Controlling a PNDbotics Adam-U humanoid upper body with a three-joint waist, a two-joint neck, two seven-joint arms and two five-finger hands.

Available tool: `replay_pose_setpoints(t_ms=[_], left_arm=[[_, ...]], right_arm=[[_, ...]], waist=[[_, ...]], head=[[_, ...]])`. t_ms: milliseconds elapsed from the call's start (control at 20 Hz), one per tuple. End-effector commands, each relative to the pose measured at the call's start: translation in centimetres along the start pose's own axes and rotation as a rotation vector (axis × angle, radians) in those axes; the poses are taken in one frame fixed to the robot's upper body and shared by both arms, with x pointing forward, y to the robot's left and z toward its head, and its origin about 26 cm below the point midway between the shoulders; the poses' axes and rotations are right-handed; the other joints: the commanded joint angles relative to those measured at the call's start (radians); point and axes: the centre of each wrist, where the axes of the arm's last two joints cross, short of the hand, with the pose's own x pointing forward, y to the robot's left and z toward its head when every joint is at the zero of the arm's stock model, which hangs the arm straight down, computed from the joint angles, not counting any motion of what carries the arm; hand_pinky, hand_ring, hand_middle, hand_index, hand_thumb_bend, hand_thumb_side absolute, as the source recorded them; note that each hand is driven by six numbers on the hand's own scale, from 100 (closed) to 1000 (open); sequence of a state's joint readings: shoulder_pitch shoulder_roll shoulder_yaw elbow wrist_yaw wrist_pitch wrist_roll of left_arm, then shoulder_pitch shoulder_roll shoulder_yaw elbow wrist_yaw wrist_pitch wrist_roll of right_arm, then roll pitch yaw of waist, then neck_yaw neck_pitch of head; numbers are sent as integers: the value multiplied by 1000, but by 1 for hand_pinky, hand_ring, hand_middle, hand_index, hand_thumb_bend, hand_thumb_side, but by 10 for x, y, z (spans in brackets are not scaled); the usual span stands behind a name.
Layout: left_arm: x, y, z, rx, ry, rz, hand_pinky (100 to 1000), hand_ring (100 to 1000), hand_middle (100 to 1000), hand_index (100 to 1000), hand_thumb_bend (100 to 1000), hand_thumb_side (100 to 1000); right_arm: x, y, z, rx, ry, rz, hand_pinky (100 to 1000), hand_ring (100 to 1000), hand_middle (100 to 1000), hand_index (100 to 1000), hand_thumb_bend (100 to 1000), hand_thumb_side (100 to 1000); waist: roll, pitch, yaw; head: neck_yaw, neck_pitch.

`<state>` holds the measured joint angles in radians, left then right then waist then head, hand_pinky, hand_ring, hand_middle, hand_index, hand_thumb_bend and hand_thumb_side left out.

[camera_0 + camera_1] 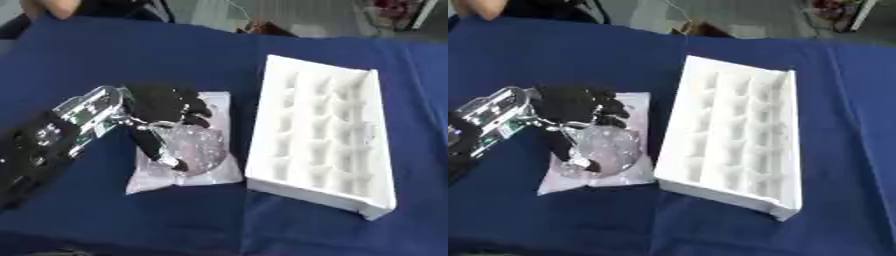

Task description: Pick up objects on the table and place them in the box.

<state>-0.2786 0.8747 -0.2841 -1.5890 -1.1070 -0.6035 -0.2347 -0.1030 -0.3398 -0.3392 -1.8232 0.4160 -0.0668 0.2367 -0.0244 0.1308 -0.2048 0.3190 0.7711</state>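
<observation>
Table (105,220), draped in dark blue cloth: I see it running past both side edges and the near edge of my view. Wide bare cloth lies along the near side, on the far left, and to the right of the box.

Box (319,135), white, a long tray of small moulded cells: it sits right of centre, its long axis running away from me, with raised walls at the far end and along the right side. Its near end stands well clear of the table's near edge.

Packet (175,177), a flat pale-pink pouch with a clear, shiny bulge: it lies on the cloth just beside the box's left wall, a narrow strip of blue between them. Its near-left corner points into bare cloth.

My left hand (164,106), black, on a silver wrist: it comes in from the left and rests on the packet's far half, fingers curled over the top and thumb (157,150) reaching down across the clear bulge, closing on the packet.
</observation>
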Motion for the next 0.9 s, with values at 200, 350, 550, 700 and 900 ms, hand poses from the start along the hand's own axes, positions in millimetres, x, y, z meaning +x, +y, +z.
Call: replay_pose_setpoints(t_ms=[200, 350, 550, 700, 900], left_arm=[[-6, -2, 0, -13, 8, -22, 1000, 976, 938, 952, 570, 1000], [-5, -4, -1, -17, 2, -19, 1000, 962, 924, 934, 568, 1000], [-4, -4, -3, -23, -6, -24, 994, 902, 859, 897, 532, 930], [-3, -3, -3, -30, -7, -36, 963, 840, 808, 865, 557, 855], [-3, -3, -3, -34, -4, -42, 859, 694, 690, 779, 512, 679]], right_arm=[[7, -8, -4, -13, -32, 17, 603, 701, 826, 940, 100, 727], [7, -8, -4, -13, -32, 18, 603, 701, 826, 940, 100, 726], [7, -8, -4, -13, -33, 20, 603, 701, 825, 940, 100, 724], [7, -8, -5, -14, -34, 21, 603, 701, 825, 940, 100, 724], [7, -8, -5, -14, -34, 21, 603, 701, 825, 939, 100, 723]], waist=[[-1, -7, -2], [-1, -6, -2], [-2, -6, -3], [-2, -6, -2], [-3, -6, -1]], head=[[10, -1], [10, -1], [10, -1], [10, -1], [10, -1]])
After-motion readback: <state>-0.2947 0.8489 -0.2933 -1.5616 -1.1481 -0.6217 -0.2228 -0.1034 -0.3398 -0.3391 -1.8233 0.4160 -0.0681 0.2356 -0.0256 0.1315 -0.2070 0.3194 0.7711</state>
